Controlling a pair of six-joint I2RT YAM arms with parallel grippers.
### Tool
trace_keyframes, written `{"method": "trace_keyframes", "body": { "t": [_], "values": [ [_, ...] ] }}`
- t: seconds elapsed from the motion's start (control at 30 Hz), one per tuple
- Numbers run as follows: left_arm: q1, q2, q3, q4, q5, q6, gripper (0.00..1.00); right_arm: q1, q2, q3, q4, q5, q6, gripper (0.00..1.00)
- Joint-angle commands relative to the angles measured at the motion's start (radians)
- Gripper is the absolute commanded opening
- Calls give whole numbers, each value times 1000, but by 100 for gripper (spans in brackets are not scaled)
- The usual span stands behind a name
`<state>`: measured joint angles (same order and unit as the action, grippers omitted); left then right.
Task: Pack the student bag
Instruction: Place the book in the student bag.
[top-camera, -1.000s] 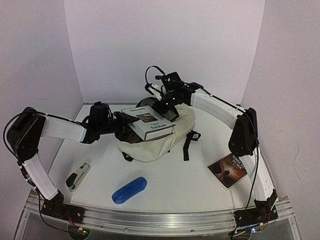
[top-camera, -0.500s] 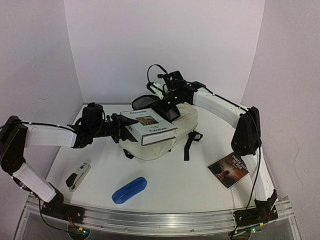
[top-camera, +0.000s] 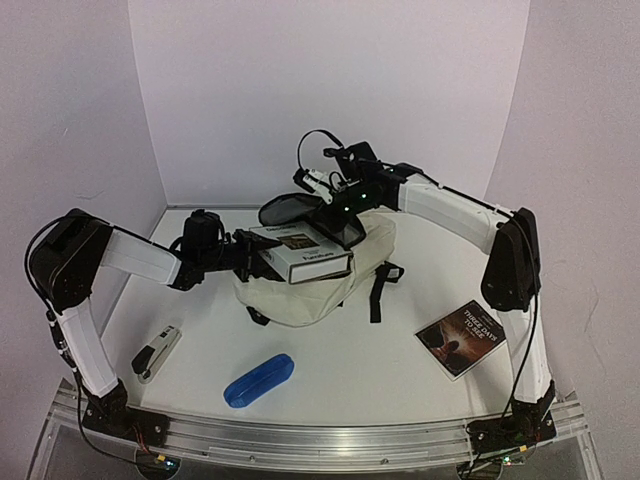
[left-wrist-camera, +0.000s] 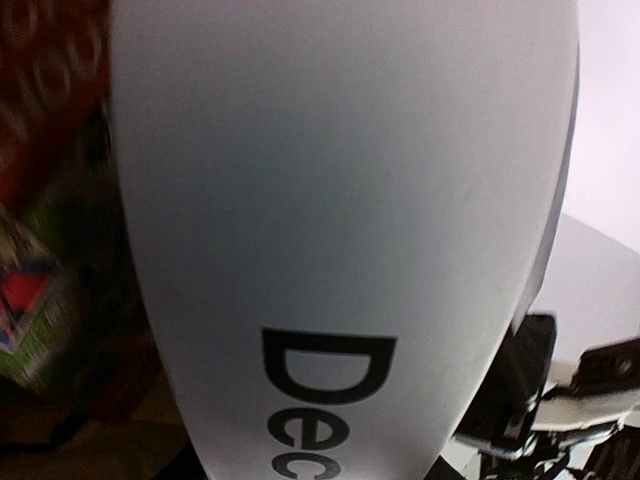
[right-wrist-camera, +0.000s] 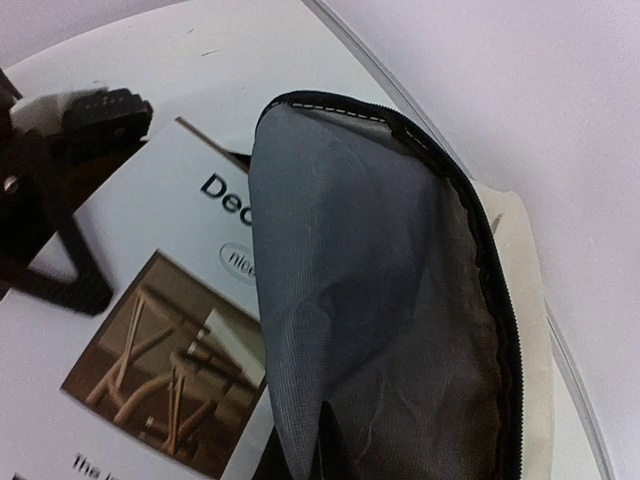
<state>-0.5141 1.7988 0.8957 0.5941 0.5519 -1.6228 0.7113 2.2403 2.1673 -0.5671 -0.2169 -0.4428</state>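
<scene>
The student bag (top-camera: 300, 295), cream fabric, lies at mid-table. My right gripper (top-camera: 338, 210) is shut on its top flap and holds it up, so the dark lining (right-wrist-camera: 380, 300) fills much of the right wrist view and hides the fingers. My left gripper (top-camera: 252, 256) is shut on the near end of a thick white book (top-camera: 305, 258) with a furniture photo on its cover (right-wrist-camera: 160, 350). The book hovers roughly level over the bag, its far end under the raised flap. In the left wrist view mostly the book's white cover (left-wrist-camera: 340, 200) shows, blocking the jaws.
A blue pencil case (top-camera: 259, 379) lies near the front edge and a stapler (top-camera: 156, 352) at front left. A dark-covered book (top-camera: 462, 337) lies at right. Black bag straps (top-camera: 376, 290) trail to the right. White walls close in the back and sides.
The left arm dipped and rose again, and the white book has levelled and edged further under the flap. The right gripper has drifted slightly with the flap.
</scene>
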Motion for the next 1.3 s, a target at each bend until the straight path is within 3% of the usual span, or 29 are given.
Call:
{"method": "trace_keyframes", "body": {
  "t": [0.0,0.1,0.2,0.5,0.77,0.83,0.9,1.03,1.27],
  "values": [
    [51,-117,2,16,-104,52,0,16,-130,-19,67,-88,-56,0],
    [54,-177,2,-105,-191,120,0,16,-133,-23,64,-115,-64,0],
    [40,-158,22,-106,-250,136,0,17,-123,-3,57,-153,-54,2],
    [-34,106,262,-59,-258,137,2,26,-1,179,34,-208,31,3],
    [-118,191,348,-84,-456,140,13,25,-36,137,33,-252,38,3],
    [-127,228,421,-142,-435,169,21,26,-42,124,34,-245,34,4],
    [-139,242,457,-178,-420,185,37,24,-36,127,33,-224,35,4],
    [-149,155,377,-224,-452,173,63,8,-26,138,33,-201,58,4],
    [-149,20,345,-494,-473,189,88,-9,-20,134,35,-193,69,4]
  ]
}}
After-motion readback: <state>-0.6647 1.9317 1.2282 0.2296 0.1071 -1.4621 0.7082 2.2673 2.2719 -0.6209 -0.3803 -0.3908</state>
